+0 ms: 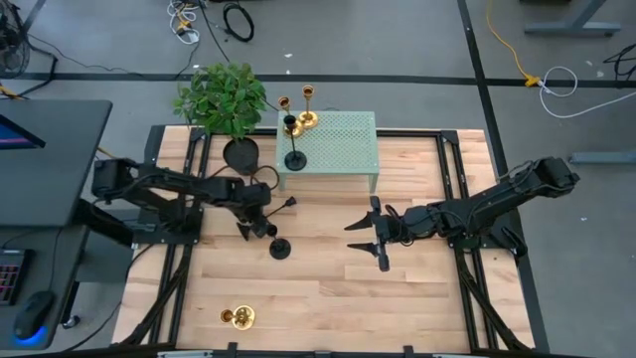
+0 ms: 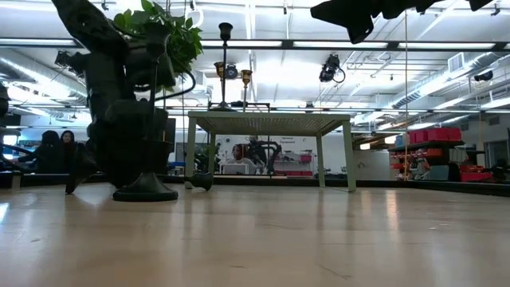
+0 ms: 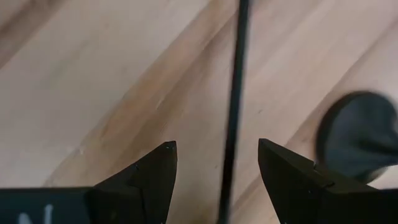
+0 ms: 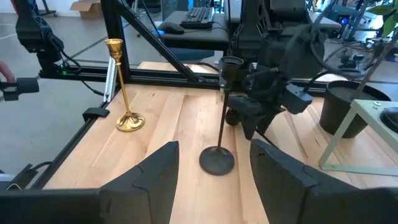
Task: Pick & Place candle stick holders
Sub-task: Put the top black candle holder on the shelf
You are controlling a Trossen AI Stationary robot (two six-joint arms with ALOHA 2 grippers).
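Observation:
My left gripper (image 1: 255,225) is open, low over the table's left middle. Its fingers stand on either side of a thin black candle holder stem (image 3: 233,124) without touching it. This black holder (image 1: 285,205) seems to lie on the wood, cup toward the stand. A second black holder (image 4: 219,124) stands upright on its round base (image 1: 280,249) just beside it. My right gripper (image 1: 366,242) is open and empty at mid-table, facing the standing holder. A gold holder (image 1: 238,316) stands near the front left. Two gold holders (image 1: 308,117) and one black holder (image 1: 295,159) stand on the green stand.
A mint-green perforated stand (image 1: 343,149) sits at the table's far middle. A leafy plant (image 1: 227,99) in a black pot (image 1: 240,154) stands left of it. Bare wood lies between the arms and toward the front right. People show in the room behind (image 2: 56,147).

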